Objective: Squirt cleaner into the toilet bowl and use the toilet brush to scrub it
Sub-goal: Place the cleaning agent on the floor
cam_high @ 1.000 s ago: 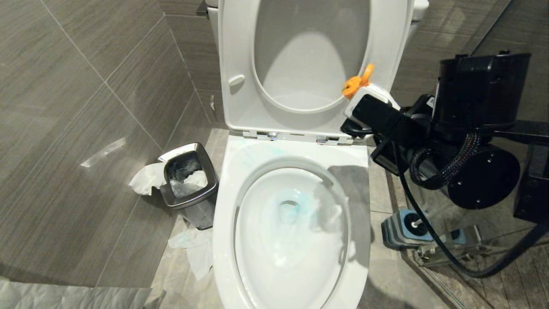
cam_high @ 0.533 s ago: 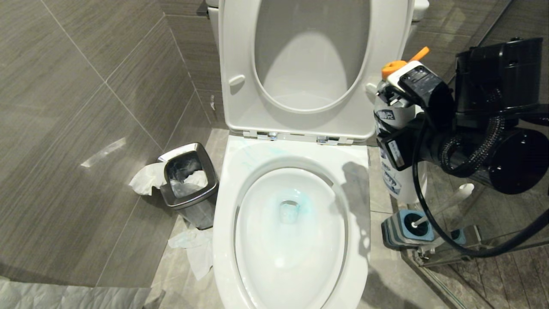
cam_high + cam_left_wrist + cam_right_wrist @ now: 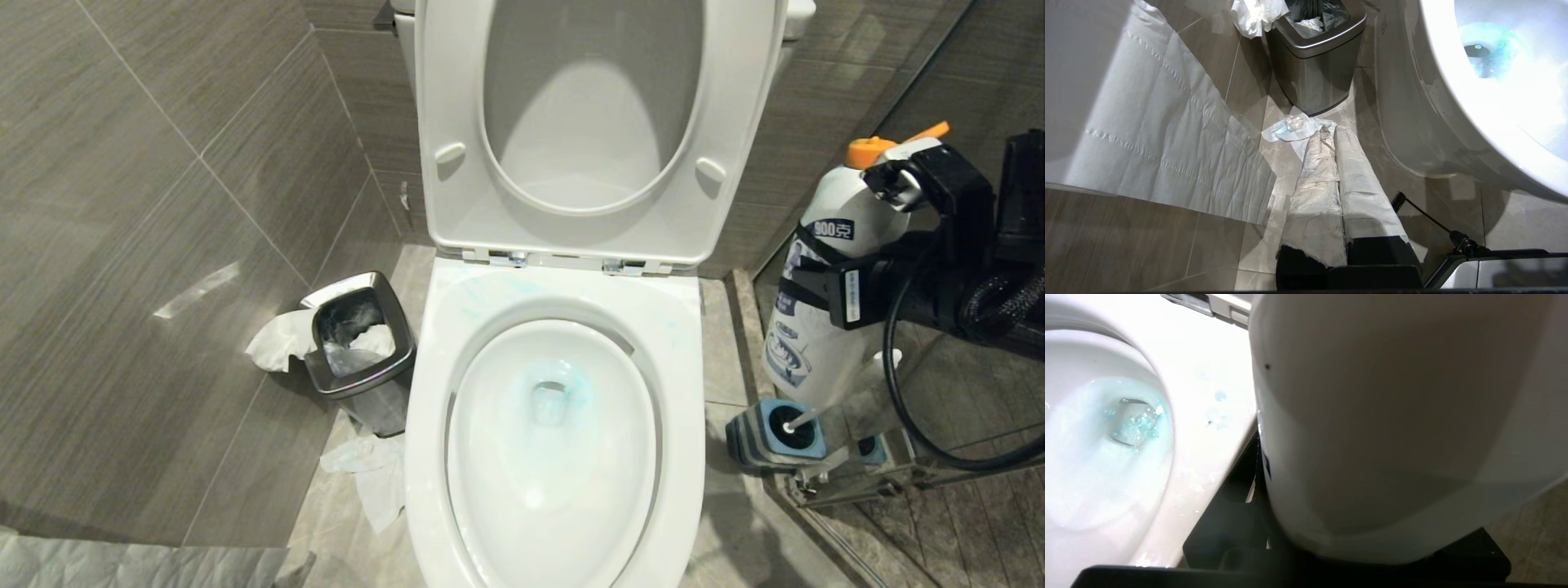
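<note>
Right gripper (image 3: 824, 286) clamped half-open round smooth, weighty white bottle (image 3: 804, 327) at frame right; slim stiff brush (image 3: 849, 390) below, best gripped high; left gripper (image 3: 1337, 163) shut, empty.

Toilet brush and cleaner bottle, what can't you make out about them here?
- Toilet brush head: head view, hidden inside the holder.
- Cleaner bottle base: head view, facing away from the camera.
- Bottle label: right wrist view, too close.
- Right gripper fingers' contact: head view, only partly shown.
</note>
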